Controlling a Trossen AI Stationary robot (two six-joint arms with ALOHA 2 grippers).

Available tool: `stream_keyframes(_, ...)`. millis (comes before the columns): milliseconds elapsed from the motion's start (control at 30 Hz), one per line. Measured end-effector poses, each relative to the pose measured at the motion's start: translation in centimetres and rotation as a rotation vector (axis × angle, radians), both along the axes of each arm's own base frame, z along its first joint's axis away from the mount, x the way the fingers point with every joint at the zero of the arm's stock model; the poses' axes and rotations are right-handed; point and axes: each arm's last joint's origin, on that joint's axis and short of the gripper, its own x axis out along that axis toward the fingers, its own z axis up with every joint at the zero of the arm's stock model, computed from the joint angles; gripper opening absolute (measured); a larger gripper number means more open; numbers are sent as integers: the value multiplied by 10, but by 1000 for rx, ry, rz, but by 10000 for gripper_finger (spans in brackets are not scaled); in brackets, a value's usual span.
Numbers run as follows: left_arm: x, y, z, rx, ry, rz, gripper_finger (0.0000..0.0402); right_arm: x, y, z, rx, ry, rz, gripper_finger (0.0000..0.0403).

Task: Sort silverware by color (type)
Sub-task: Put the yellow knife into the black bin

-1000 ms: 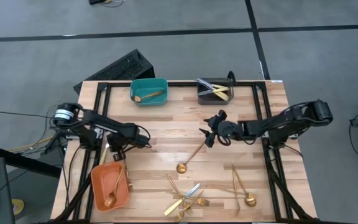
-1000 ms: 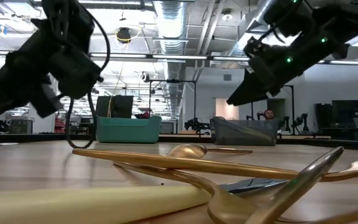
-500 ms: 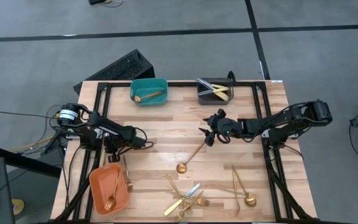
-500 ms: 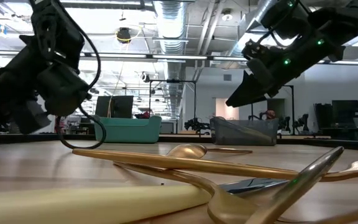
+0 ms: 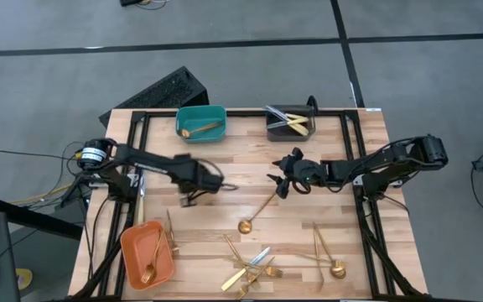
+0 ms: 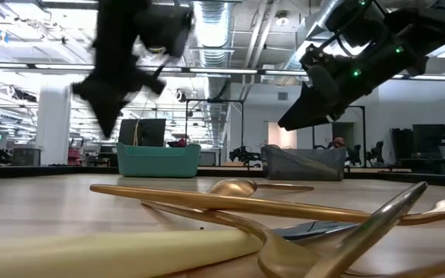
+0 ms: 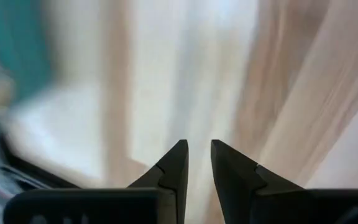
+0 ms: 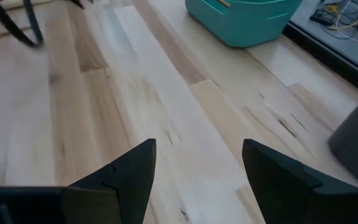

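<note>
In the high view, the left gripper (image 5: 193,198) is seen left of the frame's centre over the bare slatted wooden table (image 5: 225,164); its fingers (image 7: 174,167) are drawn nearly together with a thin gap between them, and nothing is pinched. The right gripper (image 5: 278,181) is held right of centre, above the handle end of a slim gold-coloured spoon (image 5: 257,212), with its fingers (image 8: 126,174) spread wide and empty. Most of the loose gold-coloured silverware (image 5: 250,268) is scattered along the lower middle of the frame. One piece each is seen in the orange plastic bin (image 5: 147,252) at lower left and the teal plastic bin (image 5: 201,122) at the top; several lie in the grey plastic bin (image 5: 291,122) at the top.
</note>
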Motion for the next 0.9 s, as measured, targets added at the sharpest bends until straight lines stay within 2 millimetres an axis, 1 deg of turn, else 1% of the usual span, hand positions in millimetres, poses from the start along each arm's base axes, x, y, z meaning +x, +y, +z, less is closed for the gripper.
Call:
stream_keyframes(67, 13, 2, 28, 31, -60, -2, 59, 1, 1, 0, 19, -8, 21, 264)
stream_keyframes(100, 16, 2, 41, 35, -73, 1, 59, 1, 1, 0, 33, -10, 29, 264)
stream_keyframes(167, 15, 2, 60, 43, -65, 38, 59, 1, 2, 0, 58, -10, 44, 264)
stream_keyframes(200, 14, 2, 66, 49, -58, 61, 59, 0, 3, -1, 66, -8, 49, 264)
stream_keyframes(267, 10, 2, 68, 46, -48, 102, 59, 0, 6, -1, 72, -10, 52, 264)
stream_keyframes(333, 3, 1, 56, -1, 11, 123, 59, 1, 8, -1, 68, -10, 55, 264)
stream_keyframes(400, -7, -1, 36, -50, 96, 130, 59, 1, 7, -1, 68, -10, 54, 264)
stream_keyframes(533, -39, -1, -10, -155, 308, 130, 59, 1, 7, -1, 54, -8, 56, 264)
stream_keyframes(633, -64, 1, -37, -260, 418, 198, 59, 1, 4, -1, 31, 1, 58, 264)
stream_keyframes(733, -82, 0, -54, -373, 479, 267, 59, 1, -6, 0, 13, 3, 28, 264)
stream_keyframes(800, -94, -1, -61, -382, 521, 284, 59, 0, -16, 1, 3, -2, -1, 264)
stream_keyframes(833, -97, -1, -65, -379, 535, 290, 59, -1, -21, 1, 1, -3, -21, 264)
stream_keyframes(867, -95, -1, -66, -381, 532, 295, 58, -1, -26, 2, 2, -5, -41, 264)
stream_keyframes(900, -93, -1, -69, -380, 497, 289, 56, -2, -32, 1, 2, -3, -61, 264)
